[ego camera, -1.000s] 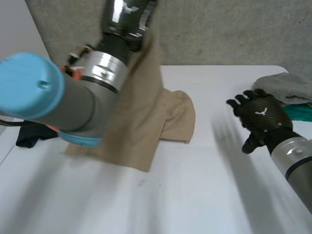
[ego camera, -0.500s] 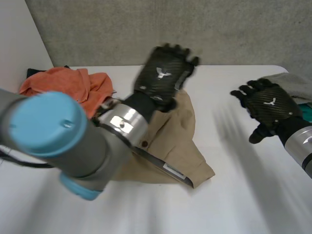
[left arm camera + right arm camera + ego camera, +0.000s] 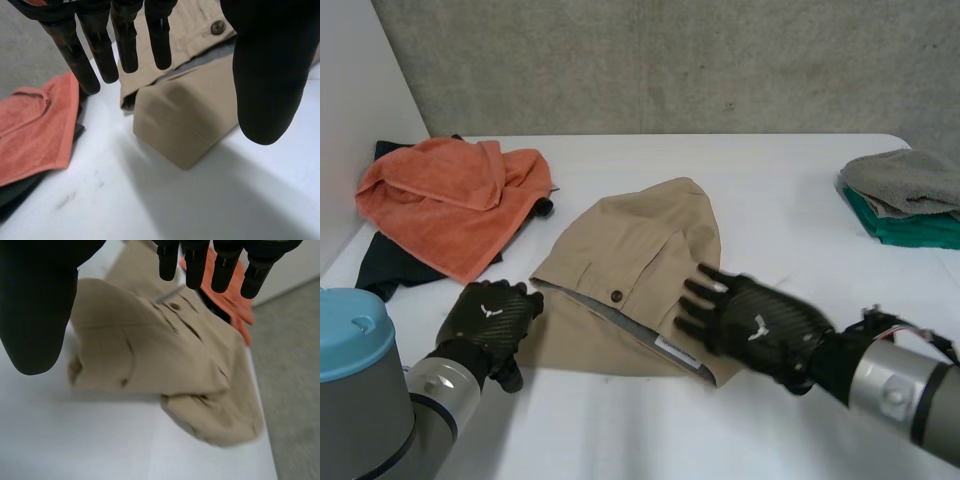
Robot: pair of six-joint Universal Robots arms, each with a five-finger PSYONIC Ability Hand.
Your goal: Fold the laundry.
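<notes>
Though open, hands [image 3: 488, 318] [image 3: 760, 328] at garment [image 3: 640, 240] edges

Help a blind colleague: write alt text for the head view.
A tan garment lies folded on the table, open right hand at its near edge, open left hand beside its near corner. Orange towel far left; folded cloths far right.

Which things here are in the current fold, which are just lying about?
In the job: tan garment, mid-table; left hand, open beside its corner; right hand, open over its near edge.
Lying about: orange towel; black cloth under it; grey cloth on green cloth.
</notes>
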